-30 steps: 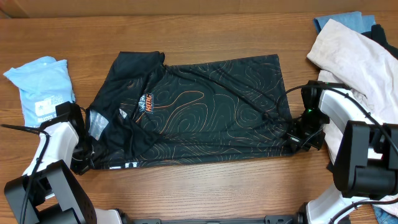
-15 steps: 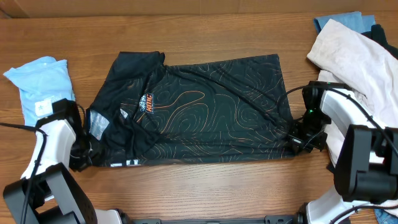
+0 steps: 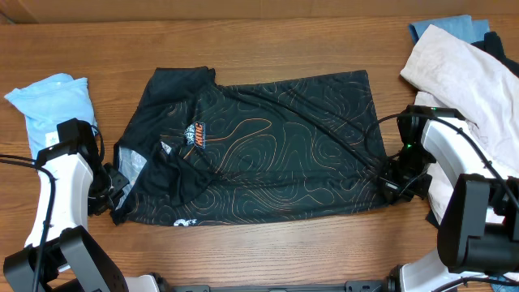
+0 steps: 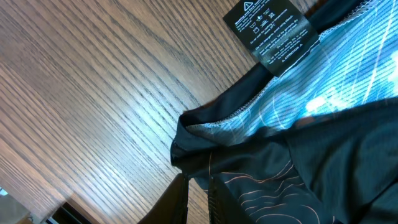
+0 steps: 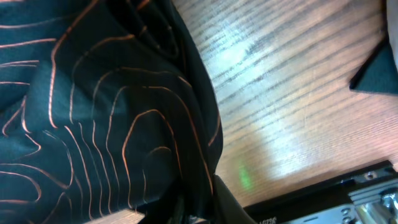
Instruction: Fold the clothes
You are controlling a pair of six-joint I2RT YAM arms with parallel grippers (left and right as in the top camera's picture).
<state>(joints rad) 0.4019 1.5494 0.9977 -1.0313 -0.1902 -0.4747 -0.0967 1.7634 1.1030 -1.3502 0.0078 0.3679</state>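
1. The black T-shirt [image 3: 259, 154], printed with thin orange contour lines, is spread across the middle of the wooden table [image 3: 268, 49]. A small orange logo [image 3: 195, 134] is seen left of its centre.
2. The left gripper [image 3: 107, 201] is placed at the shirt's lower left edge. In the left wrist view, a bunched fold of the dark cloth lies below the left gripper's part-open jaws.
3. A black care label [image 4: 270, 28] is seen on the shirt's pale, shiny inner side, lying against the wood.
4. The right gripper [image 3: 388, 185] is placed at the shirt's lower right corner. In the right wrist view, the cloth is gathered to a peak between the narrow jaws, which are opening to let it go.
5. A folded light blue garment [image 3: 53, 109] lies at the far left, apart from the shirt.
6. A cream garment [image 3: 462, 73] is heaped at the right edge, over a blue garment [image 3: 442, 26].
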